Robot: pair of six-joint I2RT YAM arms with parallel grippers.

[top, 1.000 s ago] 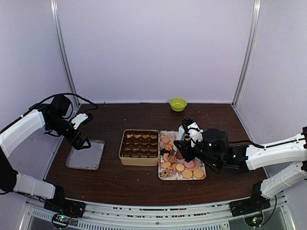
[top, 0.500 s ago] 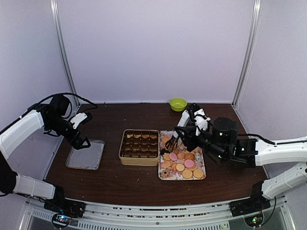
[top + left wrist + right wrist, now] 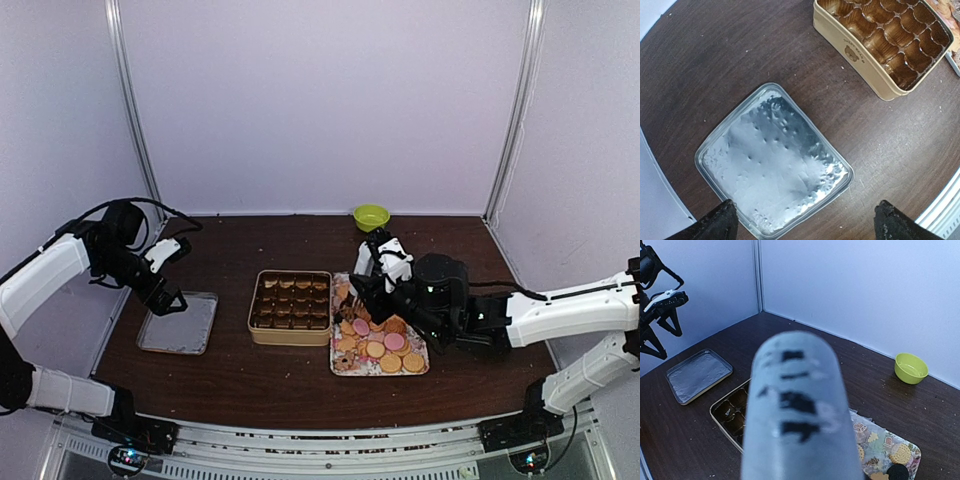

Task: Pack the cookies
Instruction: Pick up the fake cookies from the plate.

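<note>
At 3 o'clock from the tin [image 3: 290, 338], the cookies [image 3: 378, 340] sit piled on a patterned tray [image 3: 424, 369]. Right hand [image 3: 360, 297] hangs over its 11 o'clock corner, can't tell its grip tbh. Left hand [image 3: 172, 303], spread wide, hovers above the silver lid [image 3: 182, 328] at 9 o'clock.

A shallow rectangular silver foil tray [image 3: 775, 165] lies flat on the dark brown wooden table [image 3: 715, 60], directly beneath the left gripper [image 3: 170, 300]. Between that gripper and the right gripper [image 3: 352, 302], apart from the foil tray, sits a cream rectangular tin [image 3: 290, 340] lined with a grid of brown plastic compartments [image 3: 890, 35]. A floral-patterned rectangular tray [image 3: 872, 440] lies just beside the tin under the right gripper, and a small lime-green bowl [image 3: 371, 217] stands well beyond it, near the white back wall [image 3: 320, 100].
</note>
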